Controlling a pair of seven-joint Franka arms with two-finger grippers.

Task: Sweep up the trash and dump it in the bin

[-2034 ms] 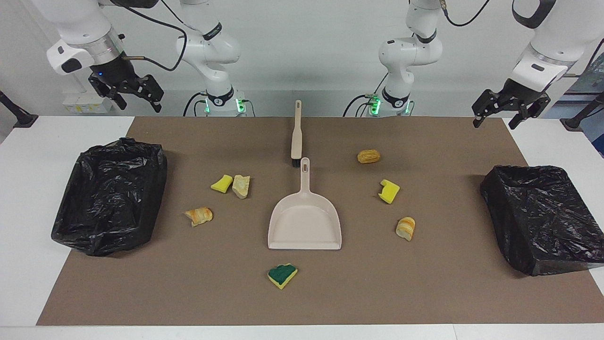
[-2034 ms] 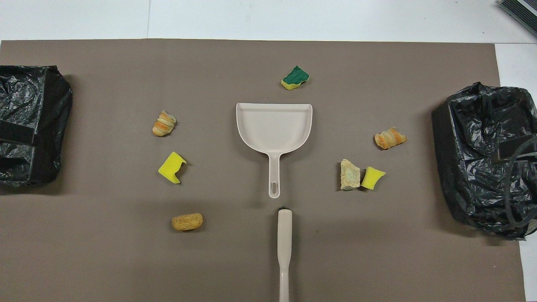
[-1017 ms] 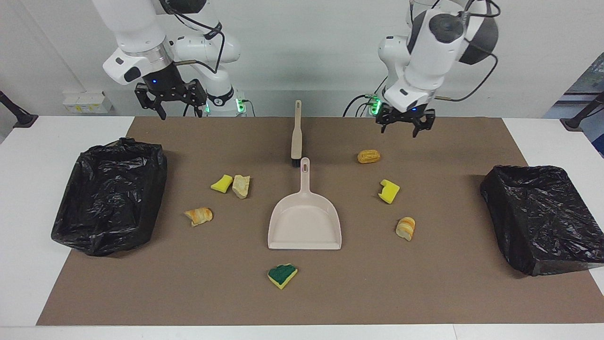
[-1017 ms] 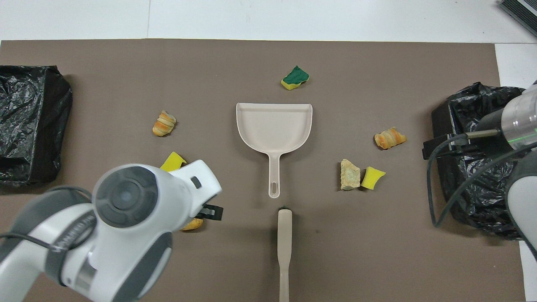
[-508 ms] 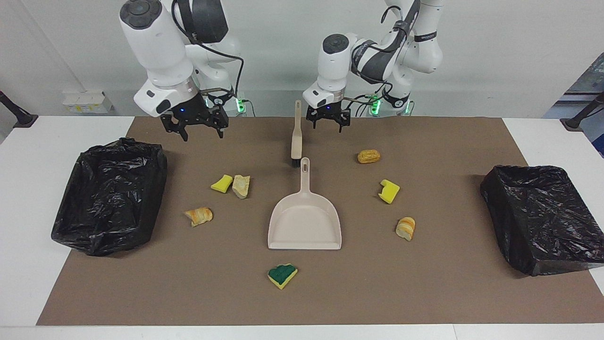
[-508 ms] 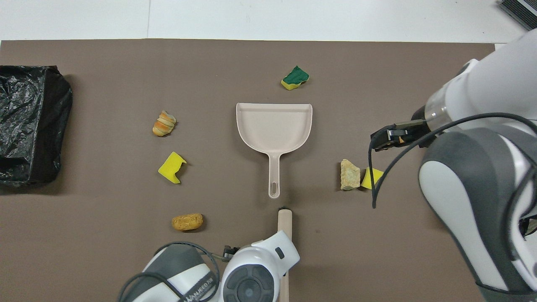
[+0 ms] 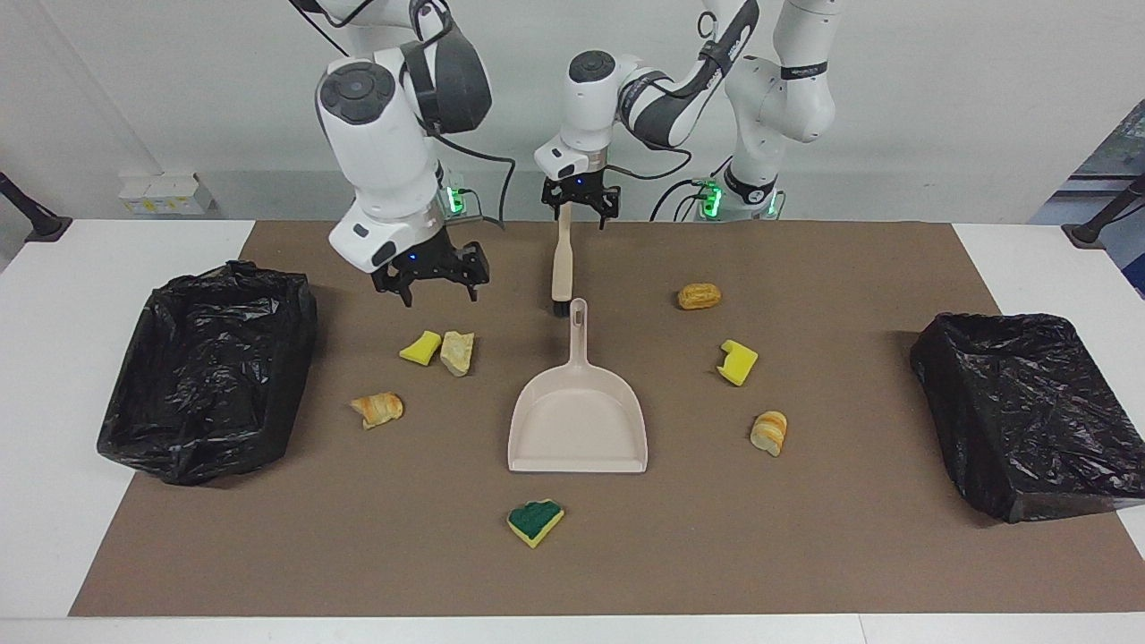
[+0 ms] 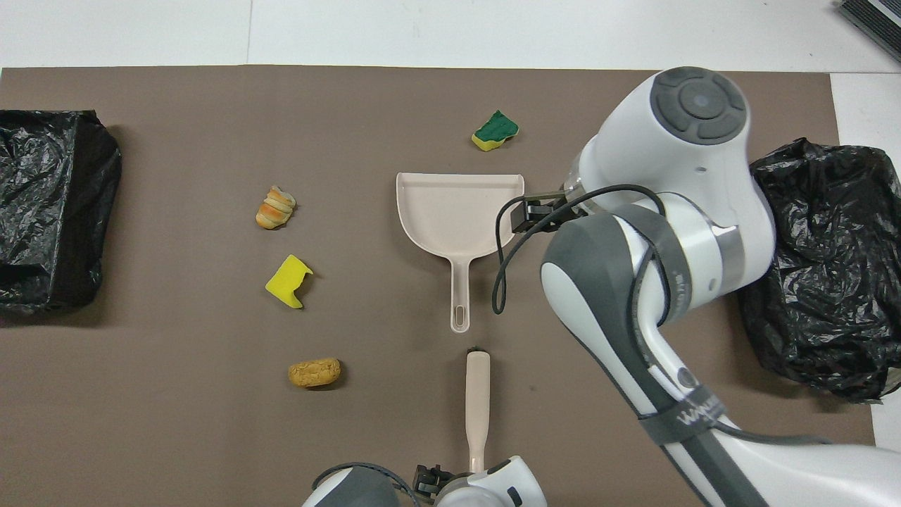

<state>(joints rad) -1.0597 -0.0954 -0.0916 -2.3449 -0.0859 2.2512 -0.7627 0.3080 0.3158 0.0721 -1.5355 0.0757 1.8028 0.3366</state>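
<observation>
Hovering spread-fingered over the handle end of the slim beige plastic brush (image 7: pixel 562 259), whose long axis points from the robots toward the beige plastic dustpan (image 7: pixel 578 420), left gripper (image 7: pixel 580 207) nearest; right gripper (image 7: pixel 432 279), likewise spread, above the right edge of that dustpan.

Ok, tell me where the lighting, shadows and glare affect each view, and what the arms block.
Facing view: even light, soft shadows; glare streaks on both black bin bags, and nothing is blocked. The left gripper hangs open over the brush handle, and the right gripper is open above the dustpan's edge.
Overhead view: the right arm hides a yellow sponge chunk and the scraps beside it.
</observation>
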